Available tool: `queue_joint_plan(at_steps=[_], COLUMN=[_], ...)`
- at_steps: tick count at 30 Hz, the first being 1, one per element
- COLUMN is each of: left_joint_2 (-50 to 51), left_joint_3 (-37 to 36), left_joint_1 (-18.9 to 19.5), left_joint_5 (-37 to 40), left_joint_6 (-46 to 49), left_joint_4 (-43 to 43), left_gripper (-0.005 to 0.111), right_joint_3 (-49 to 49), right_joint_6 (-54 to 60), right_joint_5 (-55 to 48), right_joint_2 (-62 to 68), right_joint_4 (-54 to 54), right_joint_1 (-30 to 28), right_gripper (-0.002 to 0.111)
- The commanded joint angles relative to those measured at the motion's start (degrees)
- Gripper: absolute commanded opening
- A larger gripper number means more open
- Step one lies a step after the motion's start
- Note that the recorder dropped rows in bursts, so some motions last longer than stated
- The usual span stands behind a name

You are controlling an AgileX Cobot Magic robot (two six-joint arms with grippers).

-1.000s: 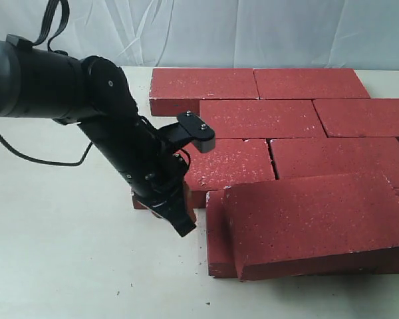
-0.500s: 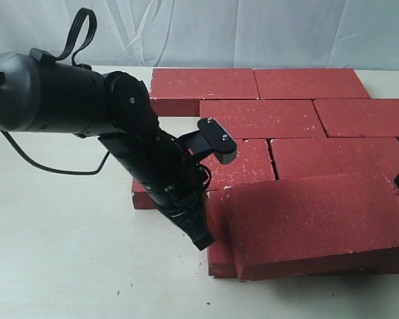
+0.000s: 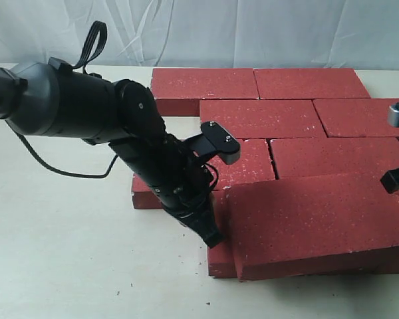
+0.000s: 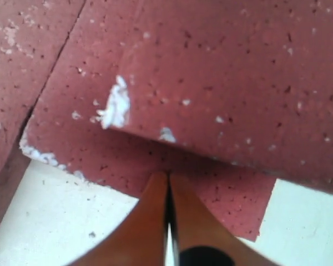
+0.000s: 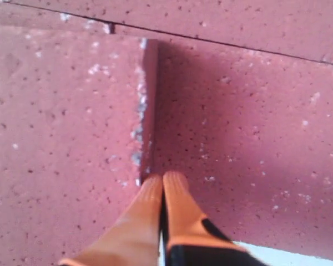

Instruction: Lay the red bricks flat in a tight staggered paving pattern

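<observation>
dark red, rough, white-specked paving bricks lie flat in staggered rows; one loose brick of that kind rests atop the front row. the left gripper, fingers pressed together, sits at its left end, and the right gripper, likewise closed, at its right. next, i judge: slide it off to lie flat.

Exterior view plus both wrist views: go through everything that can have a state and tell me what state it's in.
Top brick: lying on top of other bricks at the front, not yet down flat in the pattern.
Laid bricks: flat, in staggered rows, close together.
Left end effector: shut, empty, tips at the top brick's left edge.
Right end effector: shut, empty, tips at the top brick's right edge.
</observation>
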State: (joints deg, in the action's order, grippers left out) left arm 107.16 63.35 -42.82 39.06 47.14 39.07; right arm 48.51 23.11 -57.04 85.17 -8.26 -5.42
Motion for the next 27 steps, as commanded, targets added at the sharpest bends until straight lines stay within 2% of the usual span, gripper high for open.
queue_joint_plan(at_steps=[1, 4, 12, 17, 21, 27], left_joint_2=[1.92, 2.51, 2.17, -0.18, -3.11, -6.16], left_joint_3=[1.34, 2.15, 3.24, 3.56, 3.56, 5.56], left_joint_1=[-2.05, -3.47, -3.72, -3.26, -1.07, 5.32], left_joint_5=[-0.6, -1.17, -3.02, -2.89, -2.92, -1.24], left_joint_6=[0.92, 1.17, 1.4, 1.16, 0.81, -0.09], left_joint_4=[1.67, 1.89, 2.19, -0.53, -1.05, -0.08], left_gripper=[0.0, 0.0, 0.0, 0.0, 0.0, 0.0], right_joint_3=[-0.24, -0.24, 0.32, 4.76, 7.84, 12.88], right_joint_6=[1.09, 1.09, 1.32, 1.83, 1.83, 1.7], right_joint_5=[-0.14, -0.14, -0.4, -5.75, -6.35, -5.65], right_joint_2=[-0.29, -0.29, -0.29, -0.29, -0.29, 0.08], right_joint_4=[1.04, 0.8, -0.32, -1.1, -1.35, -4.43], right_joint_1=[2.64, 2.88, 2.88, 6.74, 9.48, 10.14], right_gripper=[-0.001, -0.001, -0.001, -0.001, -0.001, -0.001])
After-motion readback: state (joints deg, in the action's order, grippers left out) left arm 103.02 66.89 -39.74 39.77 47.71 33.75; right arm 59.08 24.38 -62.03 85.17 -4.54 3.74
